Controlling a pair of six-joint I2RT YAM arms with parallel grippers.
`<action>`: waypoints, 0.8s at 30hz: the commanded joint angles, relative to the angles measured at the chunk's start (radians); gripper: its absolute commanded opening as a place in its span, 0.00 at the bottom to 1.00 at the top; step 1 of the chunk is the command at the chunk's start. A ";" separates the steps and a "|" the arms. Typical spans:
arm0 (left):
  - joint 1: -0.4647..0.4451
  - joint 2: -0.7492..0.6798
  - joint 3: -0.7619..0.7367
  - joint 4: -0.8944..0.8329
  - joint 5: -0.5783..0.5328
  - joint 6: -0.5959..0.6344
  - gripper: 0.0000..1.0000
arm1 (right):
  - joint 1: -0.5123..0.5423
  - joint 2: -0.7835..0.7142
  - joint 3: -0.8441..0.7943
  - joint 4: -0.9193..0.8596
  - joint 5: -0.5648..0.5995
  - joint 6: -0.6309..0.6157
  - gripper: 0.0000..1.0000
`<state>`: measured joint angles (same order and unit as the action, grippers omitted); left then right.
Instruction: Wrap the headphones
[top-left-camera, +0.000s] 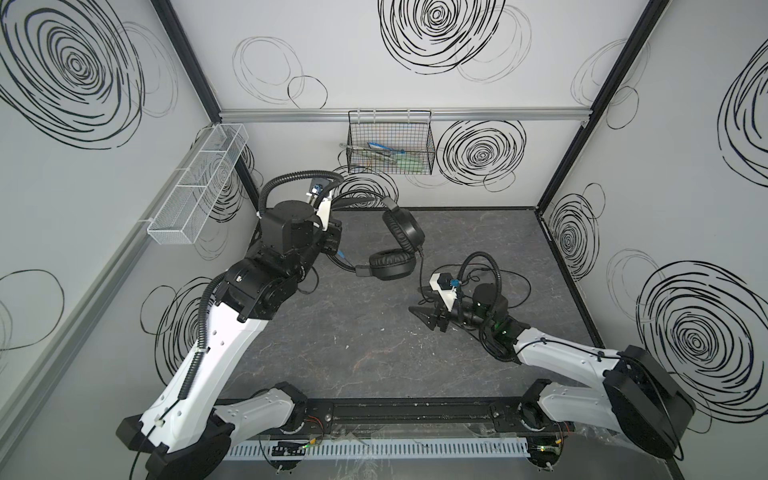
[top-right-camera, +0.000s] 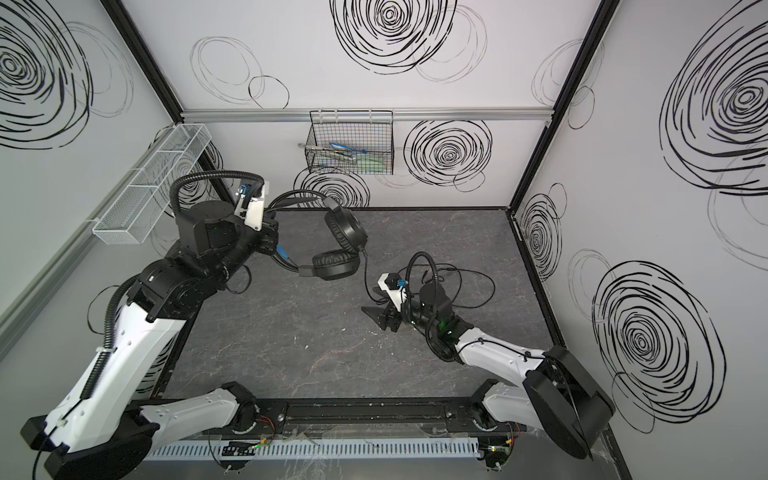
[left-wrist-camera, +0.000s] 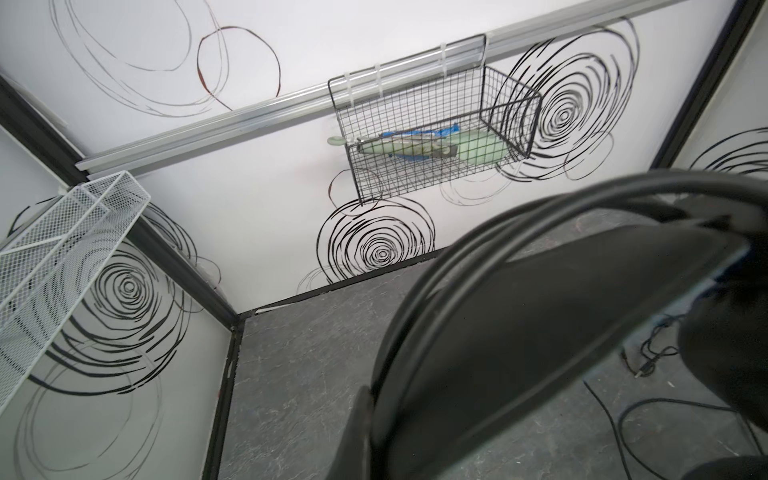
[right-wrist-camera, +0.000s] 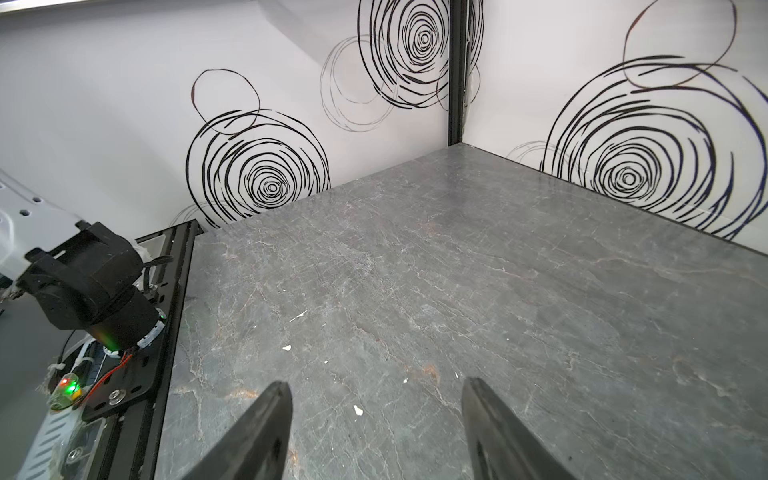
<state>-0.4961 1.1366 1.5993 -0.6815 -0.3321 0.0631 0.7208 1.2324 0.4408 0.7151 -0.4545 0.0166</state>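
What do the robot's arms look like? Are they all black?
No. The left arm and right arm have white shells and chunky black joints. A ribbed black hose runs along each. The right gripper has two pointed black fingers. A white camera block with a blue plug sits on its wrist, and a green light glows nearby.

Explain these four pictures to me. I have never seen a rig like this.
Two robot arms stand at a dark table, each ending in a two-fingered gripper. Two pictures look down from overhead, nearly alike; the other two come from cameras on the arms' wrists. The left gripper is shut on the headband of the black headphones, whose thin cable trails loose across the table. The right gripper is open and empty, above bare table. A wire basket hangs on the back wall.
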 joint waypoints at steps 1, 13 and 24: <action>0.008 -0.011 0.098 0.060 0.078 -0.077 0.00 | -0.015 0.035 0.033 0.132 -0.008 0.031 0.71; 0.037 -0.008 0.220 0.001 0.085 -0.129 0.00 | -0.059 0.139 0.003 0.324 -0.029 0.118 0.70; 0.087 -0.018 0.234 0.061 0.081 -0.188 0.00 | -0.156 0.279 -0.016 0.438 -0.064 0.196 0.62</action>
<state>-0.4274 1.1389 1.7893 -0.7544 -0.2619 -0.0536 0.5941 1.4864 0.4328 1.0550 -0.4911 0.1719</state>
